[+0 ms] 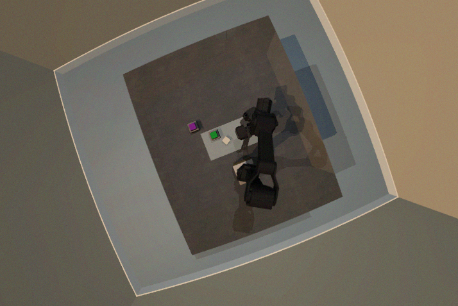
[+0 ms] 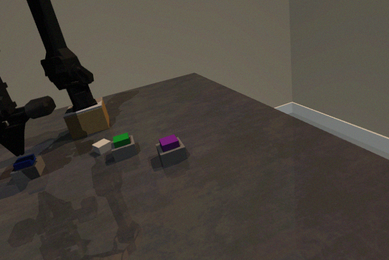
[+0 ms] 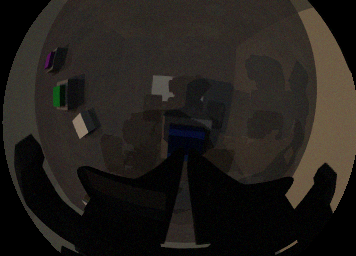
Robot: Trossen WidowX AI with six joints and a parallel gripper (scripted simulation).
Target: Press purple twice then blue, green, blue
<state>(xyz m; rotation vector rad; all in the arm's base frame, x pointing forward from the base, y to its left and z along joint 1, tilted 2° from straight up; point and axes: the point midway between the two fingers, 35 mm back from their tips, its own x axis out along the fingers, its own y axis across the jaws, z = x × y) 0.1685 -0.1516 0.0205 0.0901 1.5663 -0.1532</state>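
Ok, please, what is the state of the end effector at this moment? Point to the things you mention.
End effector (image 2: pixel 20 154) (image 3: pixel 185 153): closed, holding nothing, fingertips right at the blue button (image 2: pixel 25 162) (image 3: pixel 187 134).
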